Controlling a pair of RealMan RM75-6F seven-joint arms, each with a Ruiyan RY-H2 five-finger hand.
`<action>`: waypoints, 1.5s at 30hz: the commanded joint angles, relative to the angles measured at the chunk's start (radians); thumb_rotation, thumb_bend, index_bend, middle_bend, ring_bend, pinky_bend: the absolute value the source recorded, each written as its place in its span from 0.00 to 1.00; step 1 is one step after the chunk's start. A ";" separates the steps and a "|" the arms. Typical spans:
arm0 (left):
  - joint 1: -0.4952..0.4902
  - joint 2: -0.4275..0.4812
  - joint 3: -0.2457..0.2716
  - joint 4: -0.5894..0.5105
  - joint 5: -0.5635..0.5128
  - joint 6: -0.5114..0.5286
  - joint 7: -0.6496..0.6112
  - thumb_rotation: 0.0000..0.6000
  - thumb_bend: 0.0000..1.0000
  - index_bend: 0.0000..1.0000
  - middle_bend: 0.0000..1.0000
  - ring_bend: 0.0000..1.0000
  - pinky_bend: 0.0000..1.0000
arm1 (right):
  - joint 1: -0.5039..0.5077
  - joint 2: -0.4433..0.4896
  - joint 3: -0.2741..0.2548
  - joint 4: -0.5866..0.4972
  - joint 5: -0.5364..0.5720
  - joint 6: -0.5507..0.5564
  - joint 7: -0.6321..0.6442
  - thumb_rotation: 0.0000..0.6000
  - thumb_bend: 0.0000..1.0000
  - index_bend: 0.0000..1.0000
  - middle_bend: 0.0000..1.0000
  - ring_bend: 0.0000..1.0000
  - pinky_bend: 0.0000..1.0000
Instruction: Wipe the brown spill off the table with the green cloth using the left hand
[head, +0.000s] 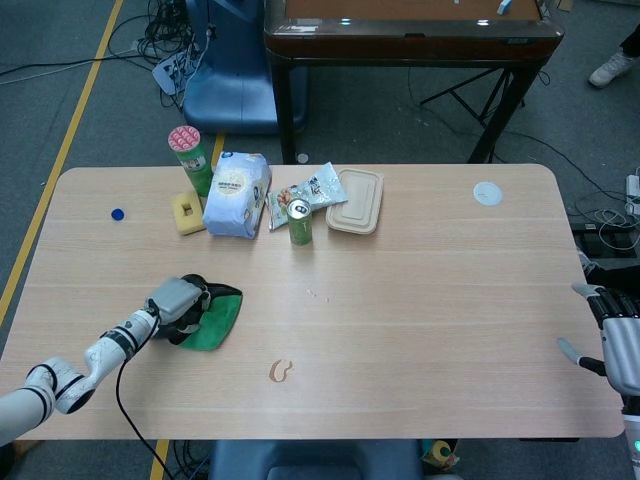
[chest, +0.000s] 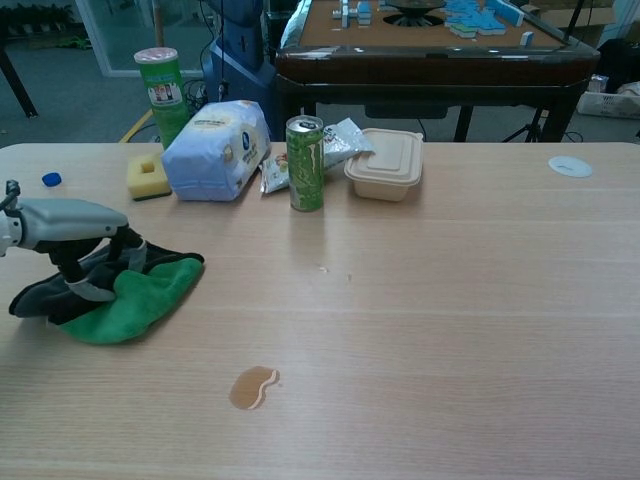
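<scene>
The green cloth (head: 217, 322) (chest: 140, 297), green with a dark side, lies bunched on the left part of the table (head: 430, 290). My left hand (head: 176, 300) (chest: 78, 228) rests on top of it with its fingers curled down into the folds, gripping it. The brown spill (head: 281, 371) (chest: 253, 387) is a small puddle near the front edge, to the right of the cloth and apart from it. At the table's right edge, my right hand (head: 612, 340) hangs with fingers apart and nothing in it; the chest view does not show it.
Along the back left stand a chips tube (head: 188, 158) (chest: 162, 85), a yellow sponge (head: 187, 212), a tissue pack (head: 237, 195), a green can (head: 299, 222) (chest: 305, 150), a snack packet and a food box (head: 356, 201). A blue cap (head: 117, 213) lies far left, a white disc (head: 487, 193) back right.
</scene>
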 joint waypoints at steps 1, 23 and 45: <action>0.001 0.003 0.008 -0.013 0.010 0.030 -0.025 1.00 0.25 0.59 0.56 0.59 0.82 | -0.001 0.001 0.001 -0.002 -0.001 0.002 -0.001 1.00 0.23 0.24 0.28 0.23 0.27; -0.035 0.127 0.022 -0.337 0.136 0.235 -0.020 1.00 0.25 0.66 0.71 0.72 0.97 | 0.004 0.005 0.002 -0.004 -0.010 -0.006 0.012 1.00 0.23 0.24 0.28 0.23 0.27; -0.163 -0.138 0.046 -0.245 0.265 0.171 0.210 1.00 0.25 0.65 0.71 0.70 0.97 | -0.011 0.014 -0.004 -0.012 0.004 -0.004 0.017 1.00 0.23 0.24 0.28 0.23 0.27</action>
